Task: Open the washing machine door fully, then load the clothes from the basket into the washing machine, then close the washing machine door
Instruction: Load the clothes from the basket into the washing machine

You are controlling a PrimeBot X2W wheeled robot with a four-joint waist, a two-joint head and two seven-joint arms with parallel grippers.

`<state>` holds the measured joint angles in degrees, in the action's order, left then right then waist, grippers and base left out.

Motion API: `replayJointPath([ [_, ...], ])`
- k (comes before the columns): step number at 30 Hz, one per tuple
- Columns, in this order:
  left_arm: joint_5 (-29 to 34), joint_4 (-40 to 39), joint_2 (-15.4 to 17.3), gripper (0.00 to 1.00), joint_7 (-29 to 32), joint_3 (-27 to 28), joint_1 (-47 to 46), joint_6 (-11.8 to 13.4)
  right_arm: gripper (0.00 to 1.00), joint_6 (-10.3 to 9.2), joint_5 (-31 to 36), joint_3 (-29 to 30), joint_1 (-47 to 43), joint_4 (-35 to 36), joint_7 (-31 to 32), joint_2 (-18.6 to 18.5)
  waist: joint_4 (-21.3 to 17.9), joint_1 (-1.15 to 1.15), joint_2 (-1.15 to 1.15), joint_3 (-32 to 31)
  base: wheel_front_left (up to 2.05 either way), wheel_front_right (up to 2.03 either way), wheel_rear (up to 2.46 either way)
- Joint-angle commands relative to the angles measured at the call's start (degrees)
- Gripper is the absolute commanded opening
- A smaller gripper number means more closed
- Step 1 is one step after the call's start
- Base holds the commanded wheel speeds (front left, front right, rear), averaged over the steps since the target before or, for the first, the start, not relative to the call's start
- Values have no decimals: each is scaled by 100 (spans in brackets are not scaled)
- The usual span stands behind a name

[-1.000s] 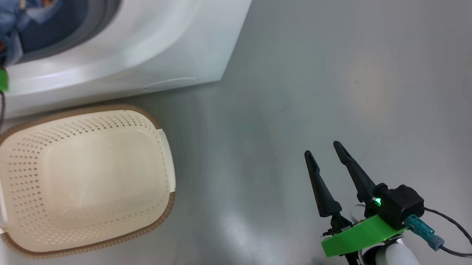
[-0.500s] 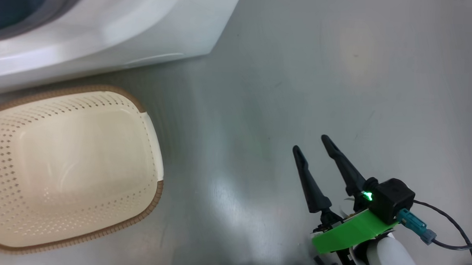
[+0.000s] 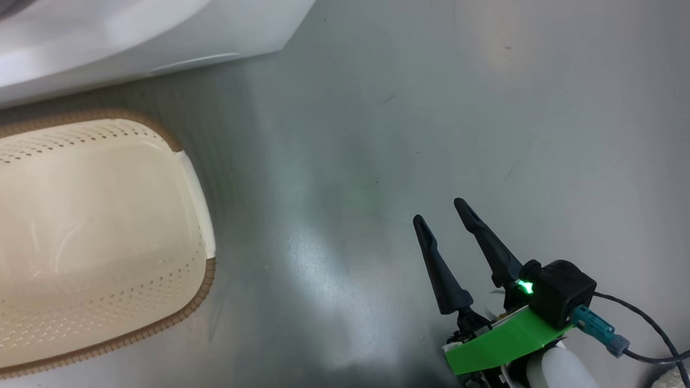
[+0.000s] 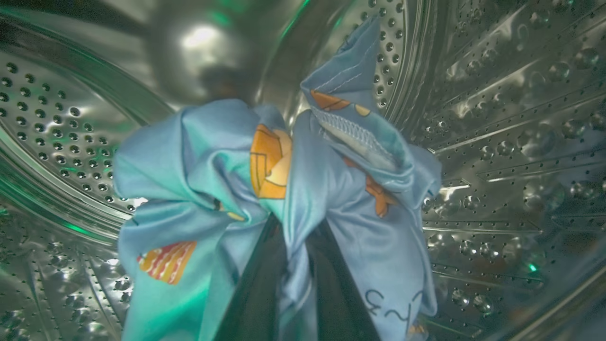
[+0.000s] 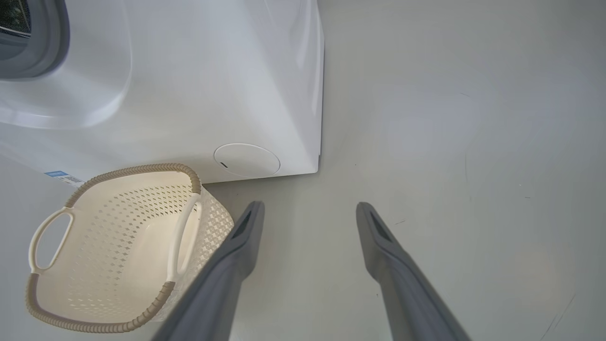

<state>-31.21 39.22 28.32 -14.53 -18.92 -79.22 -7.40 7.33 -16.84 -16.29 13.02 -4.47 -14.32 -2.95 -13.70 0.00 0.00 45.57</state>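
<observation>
Two grippers: left gripper [image 4: 292,237] pinches the clothes [image 4: 203,156] inside the drum [image 4: 521,118]; right gripper [image 3: 439,211] spread wide, holding nothing, above floor [image 3: 497,107] near the basket [image 3: 207,272].

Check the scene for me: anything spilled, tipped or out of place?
Nothing stands out. The basket sits upright and empty beside the washing machine, and the left end effector grips the clothes inside the drum, as the job calls for.

Head view blurred; glare streak on floor [image 3: 319,273]; washing machine [image 4: 497,118] interior dim, green-tinted.
</observation>
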Motion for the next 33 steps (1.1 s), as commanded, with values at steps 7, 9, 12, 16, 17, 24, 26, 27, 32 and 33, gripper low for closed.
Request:
replayJointPath([
  [7, 55, -176, 420, 0, -45, 177, 22, -9, 100, 16, -79, -203, -45, 113, -68, 7, -73, 0, 0, 102, 0, 0, 0],
  [9, 83, -210, 420, 69, -45, 257, 43, -9, 100, 16, -88, -199, -30, 108, -68, 7, -68, 0, 0, 115, 0, 0, 0],
  [12, 11, 65, 343, 100, -46, 253, 121, -9, 100, 16, -87, -174, -30, 73, -68, 7, -29, 0, 0, 69, 0, 0, 0],
  [16, -121, 481, 228, 100, -36, 168, 47, -9, 100, 16, -81, -155, -12, 31, -68, 7, 34, 0, 0, -18, 0, 0, 0],
  [17, -130, 556, 201, 100, -28, 126, 20, -9, 100, 16, -77, -148, -6, 26, -68, 7, 54, 0, 0, -37, 0, 0, 0],
  [24, -186, 815, 53, 100, -32, 64, -69, -9, 100, 16, -45, -72, 10, -35, -68, 7, 174, 0, 0, -170, 0, 0, 0],
  [26, -213, 858, -23, 100, -38, -1, 26, -9, 100, 16, -15, -25, 20, -77, -68, 7, 249, 0, 0, -267, 0, 0, 0],
  [27, -228, 868, -44, 100, -39, -15, 68, -9, 100, 16, -4, -15, 26, -90, -68, 7, 274, 0, 0, -306, 0, 0, 0],
  [32, -274, 864, -181, 100, -44, 7, 360, -9, 100, 16, 31, 61, 61, -161, -68, 7, 425, 0, 0, -537, 0, 0, 0],
  [33, -269, 829, -214, 100, -45, 29, 434, -9, 100, 16, 34, 82, 67, -178, -68, 7, 460, 0, 0, -590, 0, 0, 0],
])
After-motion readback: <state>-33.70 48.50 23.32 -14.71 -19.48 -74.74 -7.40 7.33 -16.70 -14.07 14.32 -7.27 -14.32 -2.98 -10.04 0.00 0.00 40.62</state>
